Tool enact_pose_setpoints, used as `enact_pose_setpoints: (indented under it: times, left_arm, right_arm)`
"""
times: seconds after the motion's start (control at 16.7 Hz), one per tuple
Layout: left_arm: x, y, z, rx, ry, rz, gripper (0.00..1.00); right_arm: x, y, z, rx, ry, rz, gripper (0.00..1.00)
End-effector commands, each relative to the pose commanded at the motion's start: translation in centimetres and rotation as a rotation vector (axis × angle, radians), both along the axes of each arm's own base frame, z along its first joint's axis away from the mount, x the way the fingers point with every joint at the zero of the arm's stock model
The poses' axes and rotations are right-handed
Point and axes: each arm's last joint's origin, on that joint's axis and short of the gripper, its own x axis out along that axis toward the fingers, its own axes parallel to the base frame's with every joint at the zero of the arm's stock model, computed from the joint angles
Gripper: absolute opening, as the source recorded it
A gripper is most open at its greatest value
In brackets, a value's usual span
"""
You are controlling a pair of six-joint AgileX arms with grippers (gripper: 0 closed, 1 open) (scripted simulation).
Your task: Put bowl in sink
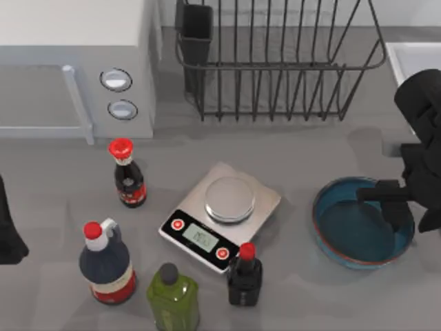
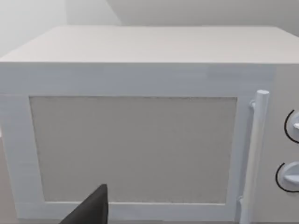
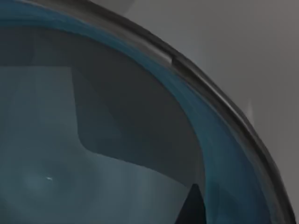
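- The bowl [image 1: 363,230] sits on the grey counter [image 1: 296,152] at the right side of the table, right of the kitchen scale [image 1: 220,216] and well apart from the bottles.
- The sink [image 1: 412,61] is at the far right corner, beyond the bowl and just right of the wire dish rack [image 1: 275,62].
- The right gripper [image 1: 396,203] is low over the bowl's right rim; the right wrist view looks closely at the blue inside and rim [image 3: 219,140] with one dark fingertip [image 3: 192,207] by the wall. Whether its fingers are apart or clamped on the rim cannot be told.
- To do the step well, one finger should sit inside the wall and one outside, closing squarely before any lift; a glossy rim may slip.
- The lift should probably clear the sink's raised edge.
- The left arm [image 1: 10,227] is parked at the left edge, facing the microwave [image 2: 140,140].
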Motion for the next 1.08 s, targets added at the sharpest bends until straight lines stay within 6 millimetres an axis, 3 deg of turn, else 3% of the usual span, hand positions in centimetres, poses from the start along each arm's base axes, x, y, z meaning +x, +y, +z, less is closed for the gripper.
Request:
enact_pose_setpoints:
  times: [0.18,0.24,0.84,1.08]
  left_arm:
    - [0.0,0.0,0.0,0.0,0.0,0.0,1.0]
    - [0.0,0.0,0.0,0.0,0.0,0.0,1.0]
    - [0.0,0.0,0.0,0.0,0.0,0.0,1.0]
    - [0.0,0.0,0.0,0.0,0.0,0.0,1.0]
  right_arm:
    - [0.0,0.0,0.0,0.0,0.0,0.0,0.02]
    - [0.0,0.0,0.0,0.0,0.0,0.0,0.0]
    - [0.2,0.0,0.4,0.0,-0.003,0.0,0.0]
    - [1.2,0.3,4.3,0.001,-0.006,-0.002,0.0]
